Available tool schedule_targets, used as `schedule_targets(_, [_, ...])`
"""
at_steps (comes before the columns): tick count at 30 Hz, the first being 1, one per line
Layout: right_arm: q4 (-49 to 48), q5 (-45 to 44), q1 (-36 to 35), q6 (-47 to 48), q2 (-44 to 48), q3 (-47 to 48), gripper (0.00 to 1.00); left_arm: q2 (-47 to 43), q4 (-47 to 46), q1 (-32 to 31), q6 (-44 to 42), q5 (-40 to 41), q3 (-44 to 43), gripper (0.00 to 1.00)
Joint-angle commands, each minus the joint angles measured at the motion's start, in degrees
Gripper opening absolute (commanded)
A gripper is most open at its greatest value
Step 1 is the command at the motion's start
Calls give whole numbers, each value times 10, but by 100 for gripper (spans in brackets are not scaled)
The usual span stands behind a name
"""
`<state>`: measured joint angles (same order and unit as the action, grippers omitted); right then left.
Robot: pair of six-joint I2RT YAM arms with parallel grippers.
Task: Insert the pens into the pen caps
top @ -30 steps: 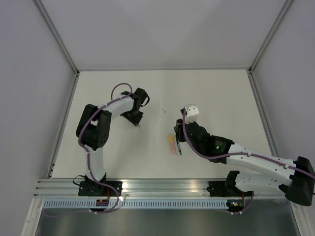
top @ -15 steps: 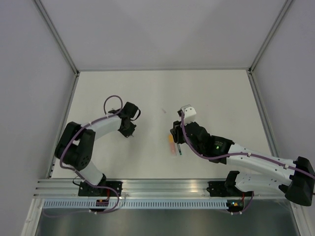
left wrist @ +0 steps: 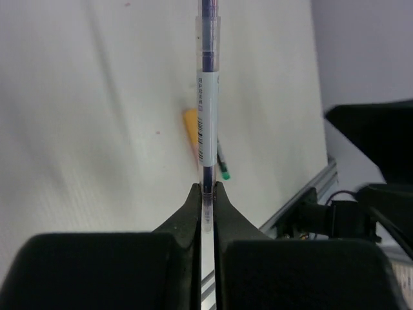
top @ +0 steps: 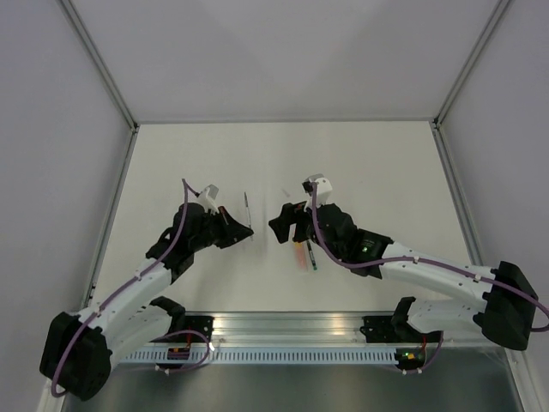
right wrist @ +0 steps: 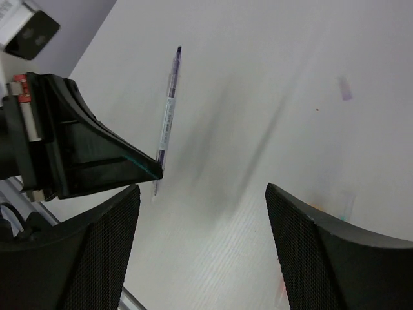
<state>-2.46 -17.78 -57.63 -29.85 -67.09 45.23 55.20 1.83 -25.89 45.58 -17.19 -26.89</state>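
Edges: white table (top: 377, 163) walled in grey on three sides; metal side rails (top: 111, 215) down the left and right borders, near rail (top: 292, 324) across the bottom of the top view.
Open room: bare white surface from frame centre up to the far wall; both arms crowded into the centre of the lower half, only a narrow gap between the two grippers.
Left gripper (left wrist: 206, 190): fingers pinched fully together on the tail end of the held pen (left wrist: 207, 110), left of centre in the top view.
Held pen: thin clear barrel, dark violet core, white barcode label at mid-length; juts straight out past the fingertips, off the table.
Right gripper (right wrist: 201, 190): fingers spread wide, nothing between them; faces the left gripper, apart from the pen.
Orange pen (top: 298, 254): pale, flat on the table just below the right gripper.
Dark pen (top: 311, 256): just beside the orange one, roughly parallel, green tip (seen best in the left wrist view).
Fleck (right wrist: 345, 88): small, pale violet, upper right of the right wrist view; too blurred to name.
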Motion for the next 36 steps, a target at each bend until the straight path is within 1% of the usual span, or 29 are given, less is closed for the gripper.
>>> schedule_targets(1, [-93,47,1,-16,-37,34,85,-75,-62,0,-51,-82,9,2])
schedule_targets(3, [-124,69,1,-13,-71,42,84,-109,-67,0,-54,-104,15,2])
schedule_targets(5, [-134,95,1,-16,-101,57,83,-127,-68,0,-56,-122,24,2])
schedule_targets(6, [-160,103,1,-22,-110,57,82,-134,-68,0,-56,-125,26,2])
schedule_targets(12, [-237,126,1,-32,-140,45,79,-167,-73,0,-57,-141,45,2])
schedule_targets(15, [-249,123,1,-32,-142,43,76,-172,-76,0,-57,-142,47,2])
schedule_targets(16, [-249,122,1,-30,-141,44,73,-173,-81,0,-58,-144,47,2])
schedule_targets(17, [-250,120,1,-29,-142,46,63,-174,-82,0,-59,-146,47,2])
schedule_targets(19, [-249,120,1,-29,-142,50,52,-174,-89,0,-58,-152,51,2])
schedule_targets(20, [-248,121,1,-29,-142,50,45,-174,-101,0,-55,-160,53,2])
schedule_targets(23, [-247,137,1,-30,-145,60,35,-177,-120,0,-52,-171,58,2])
schedule_targets(25, [-247,147,1,-31,-148,67,31,-182,-126,0,-51,-175,61,2])
schedule_targets(27, [-246,151,1,-36,-151,71,24,-185,-134,0,-50,-181,62,2])
schedule_targets(28, [-246,159,1,-37,-153,75,16,-191,-135,0,-50,-183,62,2])
schedule_targets(29, [-247,165,1,-40,-154,75,10,-193,-136,0,-50,-183,62,7])
schedule_targets(30, [-253,169,1,-47,-154,74,4,-199,-135,0,-49,-182,61,17])
schedule_targets(31, [-260,176,1,-53,-154,70,0,-200,-136,0,-49,-183,61,41])
schedule_targets(32, [-276,176,1,-64,-152,67,0,-202,-142,0,-56,-186,62,50])
schedule_targets(33, [-283,194,1,-70,-152,63,0,-205,-144,0,-57,-186,62,59])
schedule_targets(34, [-287,204,1,-75,-152,61,0,-206,-146,0,-57,-183,62,69])
schedule_targets(36, [-302,214,1,-88,-151,54,0,-204,-147,0,-61,-181,55,73])
